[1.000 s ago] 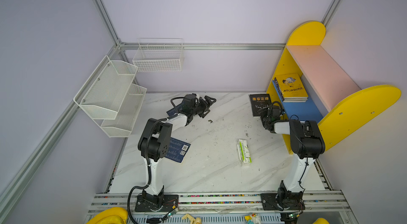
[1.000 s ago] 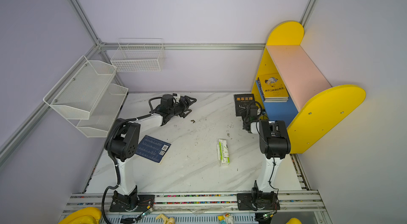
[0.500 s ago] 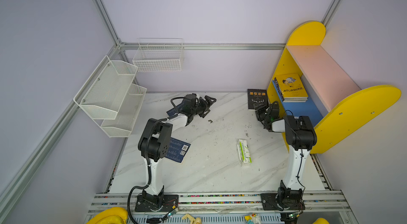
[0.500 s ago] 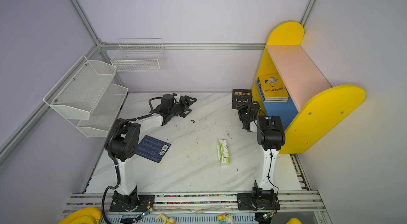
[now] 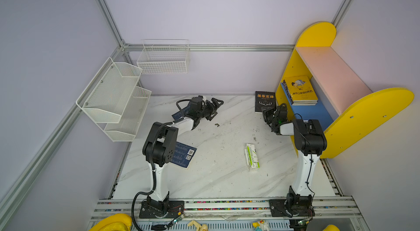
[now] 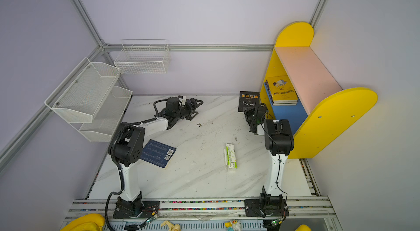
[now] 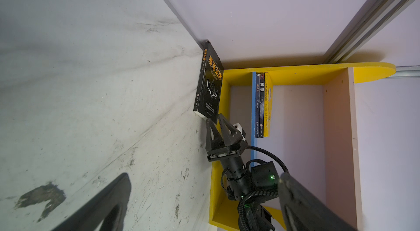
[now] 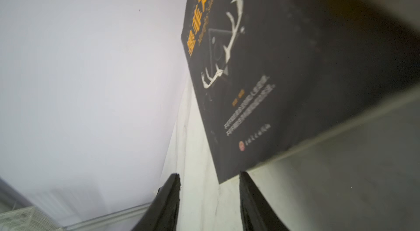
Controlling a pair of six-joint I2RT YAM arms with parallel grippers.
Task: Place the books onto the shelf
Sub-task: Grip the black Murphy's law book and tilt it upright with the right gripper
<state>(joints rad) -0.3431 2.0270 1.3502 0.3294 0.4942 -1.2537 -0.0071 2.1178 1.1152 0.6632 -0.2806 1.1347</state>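
Straddling a corner of the black orange-titled paperback (image 8: 261, 71), right tool (image 8: 208, 174) half-spread, not pinching; left tool (image 5: 215, 109) fully spread.

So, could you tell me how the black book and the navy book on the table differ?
The black book shows an orange title; the navy book shows a barcode. The black book sits beside the shelf with the right gripper at its edge; the navy book lies apart, no gripper at it. Neither is on the shelf.

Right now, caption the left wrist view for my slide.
Right gripper at a corner of the black book on the table, beside the shelf holding three books.
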